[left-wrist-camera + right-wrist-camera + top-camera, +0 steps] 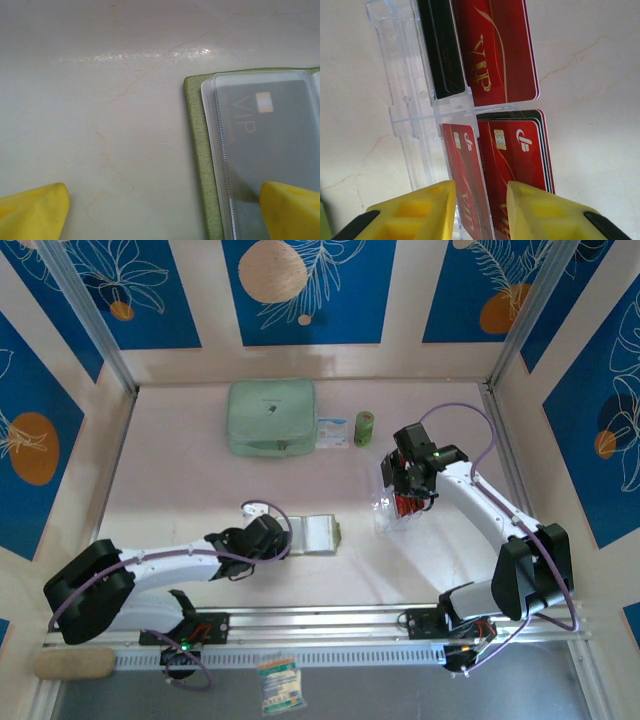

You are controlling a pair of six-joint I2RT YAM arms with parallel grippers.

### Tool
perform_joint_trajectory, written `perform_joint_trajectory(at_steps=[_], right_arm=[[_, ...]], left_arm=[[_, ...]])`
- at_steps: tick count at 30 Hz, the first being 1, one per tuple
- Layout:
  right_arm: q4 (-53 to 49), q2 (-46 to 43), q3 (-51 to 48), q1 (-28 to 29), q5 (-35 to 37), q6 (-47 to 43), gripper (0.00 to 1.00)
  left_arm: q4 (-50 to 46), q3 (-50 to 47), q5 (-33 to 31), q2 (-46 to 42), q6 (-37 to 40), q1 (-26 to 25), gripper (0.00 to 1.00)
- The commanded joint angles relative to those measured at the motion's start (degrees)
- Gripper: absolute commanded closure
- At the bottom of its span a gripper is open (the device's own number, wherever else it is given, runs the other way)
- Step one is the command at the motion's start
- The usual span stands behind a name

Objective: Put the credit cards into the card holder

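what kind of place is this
Likely a robot test booth: two arms bolted to a metal rail, blue printed wall panels around a pale table, a card holder and clear rack as props.

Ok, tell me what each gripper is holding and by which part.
Left gripper: nothing, jaws open over the card holder. Right gripper straddles one red card's near end in the clear rack; whether it is pinched cannot be told.

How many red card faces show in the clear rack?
3. One red card at top, beside black cards in the rack; one lower left, between the fingers of the right hand; one lower right, fronting a stack. Others may be hidden behind.
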Motion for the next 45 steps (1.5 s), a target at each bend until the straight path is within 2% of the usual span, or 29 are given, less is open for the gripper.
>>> perform_joint_trajectory(at_steps=[1,15,27,29,40,45], right_arm=[[-0.77,1.03,0.5,-0.28,1.05,-1.21,0.68],[1.39,2.99,-1.42,-0.1,-1.9,-1.03,0.8],[1.82,1.76,-1.62,-0.4,-3.3,-1.55,0.96],[2.12,1.32,-1.53,-0.77,-4.76,-1.95,1.0],[0.76,-6.13,2.08,-1.34,-15.6,-2.03,1.0],[3.22,-9.58,1.83,-0.01,-21.78,0.41,1.0]], left_arm=[[-0.38,-0.62,-0.38,0.56,-0.18,0.51,0.03],[-0.49,-0.25,-0.38,0.52,-0.22,0.52,0.03],[-0.48,0.02,-0.38,0.7,-0.13,0.38,0.03],[-0.66,0.1,-0.43,0.6,-0.14,0.52,0.03],[-1.56,0.1,-0.99,-0.01,-0.37,0.46,0.03],[-2.28,0.17,-1.6,0.18,-1.0,0.44,0.04]])
